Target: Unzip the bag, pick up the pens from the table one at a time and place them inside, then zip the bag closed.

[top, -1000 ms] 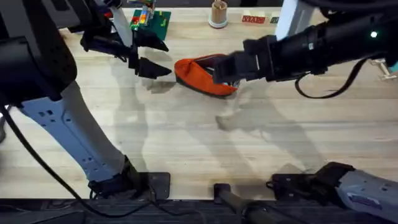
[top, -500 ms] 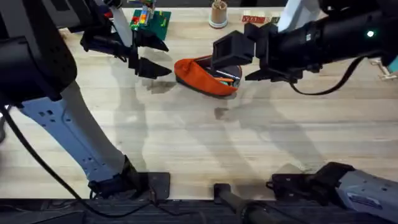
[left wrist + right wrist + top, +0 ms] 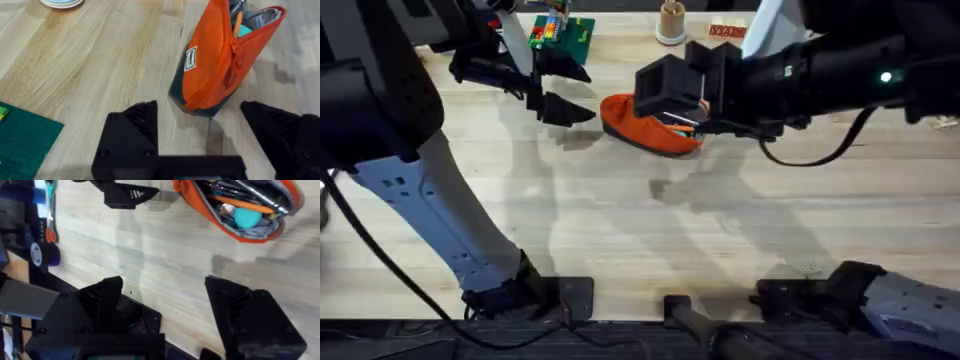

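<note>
The orange pencil pouch (image 3: 645,128) lies on the light-wood table (image 3: 620,220) toward the far side, slightly left of center in the overhead view. Its zipper is open. The right wrist view shows the grey lining and the contents: an orange pen (image 3: 240,203), dark pens beside it, and a teal rounded object (image 3: 247,217). The left wrist view shows the pouch's (image 3: 215,65) white label and its dark navy bottom strip against the tabletop.

The left gripper (image 3: 565,92) is positioned just left of the pouch, not touching it. Its fingers are spread apart and hold nothing.

The right gripper (image 3: 165,310) is positioned above the pouch, reaching in from the right. Its fingers are spread wide and hold nothing.

A green block board (image 3: 563,32) and a cup of wooden sticks (image 3: 671,22) stand at the far table edge.
</note>
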Available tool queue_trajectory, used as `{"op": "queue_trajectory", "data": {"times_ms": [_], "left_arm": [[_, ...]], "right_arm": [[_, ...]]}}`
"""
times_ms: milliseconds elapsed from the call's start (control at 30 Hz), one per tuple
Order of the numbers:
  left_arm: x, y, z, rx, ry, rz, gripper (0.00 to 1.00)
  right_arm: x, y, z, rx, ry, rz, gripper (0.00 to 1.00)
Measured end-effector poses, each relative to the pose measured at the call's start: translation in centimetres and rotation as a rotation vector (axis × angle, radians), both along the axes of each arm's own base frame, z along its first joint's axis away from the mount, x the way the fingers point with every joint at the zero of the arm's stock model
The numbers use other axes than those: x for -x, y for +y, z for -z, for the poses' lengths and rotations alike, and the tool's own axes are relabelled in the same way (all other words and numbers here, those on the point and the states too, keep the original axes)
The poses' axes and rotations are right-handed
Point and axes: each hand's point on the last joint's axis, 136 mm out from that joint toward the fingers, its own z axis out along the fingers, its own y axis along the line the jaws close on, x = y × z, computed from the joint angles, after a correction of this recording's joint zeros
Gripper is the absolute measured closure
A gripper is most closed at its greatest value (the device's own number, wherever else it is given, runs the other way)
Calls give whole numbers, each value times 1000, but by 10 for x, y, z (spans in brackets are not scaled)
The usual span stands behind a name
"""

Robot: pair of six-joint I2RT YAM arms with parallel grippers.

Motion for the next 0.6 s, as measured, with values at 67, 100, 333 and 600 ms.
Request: {"op": "queue_trajectory", "data": {"times_ms": [67, 100, 333, 600], "left_arm": [[0, 0, 0, 0, 0, 0, 8], [0, 0, 0, 0, 0, 0, 8], [0, 0, 0, 0, 0, 0, 9], [0, 0, 0, 0, 0, 0, 8]], "right_arm": [[1, 5, -1, -8, -5, -2, 5], [2, 8, -1, -10, -6, -4, 5], [-1, 28, 22, 31, 43, -12, 5], [-19, 52, 23, 46, 58, -12, 5]]}}
